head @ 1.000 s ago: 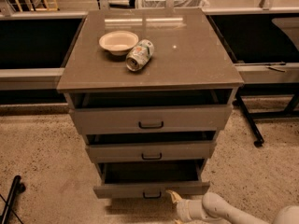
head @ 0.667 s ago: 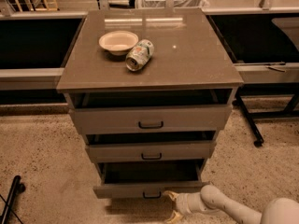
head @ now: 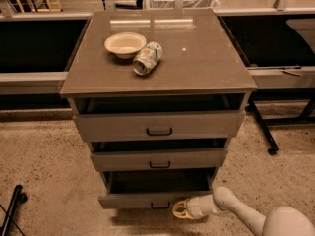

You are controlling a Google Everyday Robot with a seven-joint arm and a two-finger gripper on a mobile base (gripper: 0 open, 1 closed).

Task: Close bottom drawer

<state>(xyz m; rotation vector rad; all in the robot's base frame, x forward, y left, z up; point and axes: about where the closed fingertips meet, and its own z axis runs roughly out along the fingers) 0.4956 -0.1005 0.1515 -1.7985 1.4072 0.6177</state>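
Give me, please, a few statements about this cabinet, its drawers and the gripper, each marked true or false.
1. The bottom drawer is pulled out. True.
2. The gripper is at the top drawer. False: it is low down, by the bottom drawer's front, just right of its handle.
3. The can stands upright. False: it lies on its side next to the bowl.
4. The bowl sits on the cabinet top. True.
5. The middle drawer is fully shut. False: it, like the top drawer, shows a dark gap above its front.
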